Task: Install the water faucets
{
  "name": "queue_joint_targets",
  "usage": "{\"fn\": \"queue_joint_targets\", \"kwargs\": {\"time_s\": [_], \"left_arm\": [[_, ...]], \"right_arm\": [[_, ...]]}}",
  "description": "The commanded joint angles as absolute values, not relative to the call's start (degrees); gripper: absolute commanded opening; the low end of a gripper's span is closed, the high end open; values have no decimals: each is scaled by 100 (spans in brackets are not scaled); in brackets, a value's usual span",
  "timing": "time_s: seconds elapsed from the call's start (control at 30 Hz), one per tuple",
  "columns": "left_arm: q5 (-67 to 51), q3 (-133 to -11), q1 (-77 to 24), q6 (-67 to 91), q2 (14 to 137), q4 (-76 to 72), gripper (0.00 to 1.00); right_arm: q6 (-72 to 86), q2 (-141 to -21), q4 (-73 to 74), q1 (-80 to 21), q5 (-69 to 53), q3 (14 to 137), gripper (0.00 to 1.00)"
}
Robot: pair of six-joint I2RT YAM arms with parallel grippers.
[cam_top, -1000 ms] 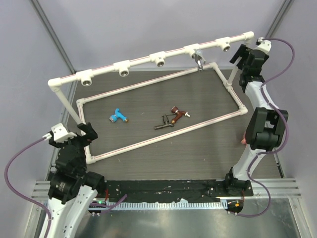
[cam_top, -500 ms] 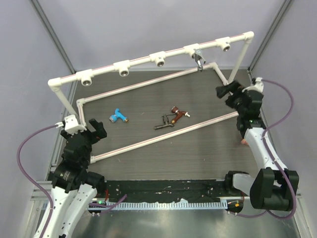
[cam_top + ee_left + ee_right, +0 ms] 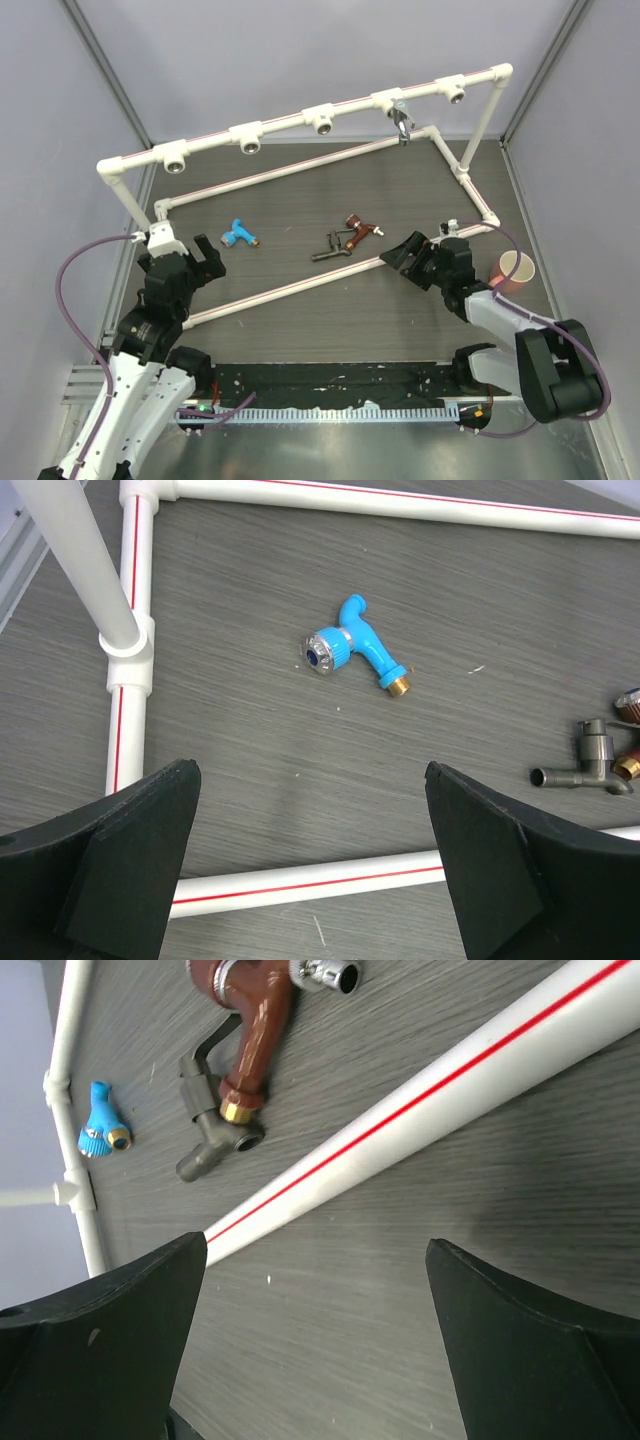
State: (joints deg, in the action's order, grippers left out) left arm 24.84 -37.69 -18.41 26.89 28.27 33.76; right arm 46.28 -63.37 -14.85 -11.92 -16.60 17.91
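The blue faucet (image 3: 238, 236) lies on the dark table inside the white pipe frame; it also shows in the left wrist view (image 3: 355, 650) and the right wrist view (image 3: 100, 1130). The red-brown faucet (image 3: 358, 229) (image 3: 255, 1020) and the dark faucet (image 3: 330, 247) (image 3: 210, 1130) (image 3: 585, 770) lie touching mid-table. A chrome faucet (image 3: 401, 120) hangs from the top rail. My left gripper (image 3: 185, 262) (image 3: 310, 770) is open and empty over the frame's front pipe, short of the blue faucet. My right gripper (image 3: 408, 252) (image 3: 315, 1243) is open and empty, low, outside the front pipe.
The raised white rail (image 3: 320, 112) carries several tee sockets. The rectangular base frame (image 3: 300, 280) lies on the table, with its corner post (image 3: 80, 560) close to my left gripper. A pink cup (image 3: 516, 268) stands at the right. Grey walls enclose the table.
My right arm swung down from the far right corner to low over the table near the front pipe. My left gripper moved forward toward the frame. The faucets have not moved.
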Motion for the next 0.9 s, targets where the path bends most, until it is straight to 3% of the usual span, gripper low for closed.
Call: {"fn": "queue_joint_targets", "kwargs": {"time_s": [0.0, 0.2, 0.47, 0.73, 0.87], "left_arm": [[2487, -3981, -1837, 2760, 2839, 3349, 100], [2549, -3999, -1784, 2733, 2821, 3384, 100], [2471, -3955, -1758, 2681, 2689, 3261, 100], [1951, -3999, -1582, 2637, 2944, 3111, 100], [2091, -4025, -1450, 2733, 3076, 3129, 100]], "right_arm": [[5001, -7003, -2661, -1230, -1468, 1907, 97], [5168, -8470, -2997, -1082, -1353, 2714, 97], [5274, -9202, -3199, -299, -1266, 3208, 97], [4440, -8447, -1681, -509, -783, 3639, 97], [3957, -7448, -609, -1097, 226, 3726, 97]]}}
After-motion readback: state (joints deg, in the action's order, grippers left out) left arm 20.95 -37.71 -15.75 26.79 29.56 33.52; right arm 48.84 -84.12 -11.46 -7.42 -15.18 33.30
